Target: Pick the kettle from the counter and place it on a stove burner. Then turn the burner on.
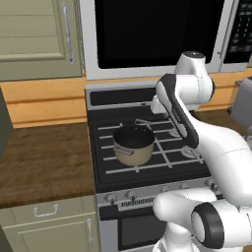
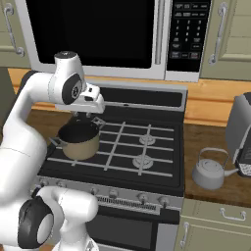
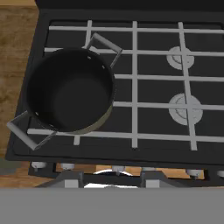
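The kettle (image 2: 210, 172), squat and silver-grey with a thin arched handle, stands on the dark wood counter (image 2: 215, 197) right of the stove, far from my hand. My gripper (image 2: 83, 116) hovers over the left of the black cooktop, just above the saucepan. Seen from the hand, the gripper (image 3: 111, 179) is open; its fingertips (image 3: 73, 178) stand apart with nothing between them. Two free stove burners (image 3: 186, 108) lie on the right half of the cooktop, also seen from the right base as stove burners (image 2: 142, 161).
A tan saucepan (image 3: 70, 89) with a dark inside covers the front left burner. Silver knobs (image 2: 113, 194) line the stove front. A grey appliance (image 2: 241, 132) stands right behind the kettle. A microwave (image 2: 98, 34) hangs above the stove.
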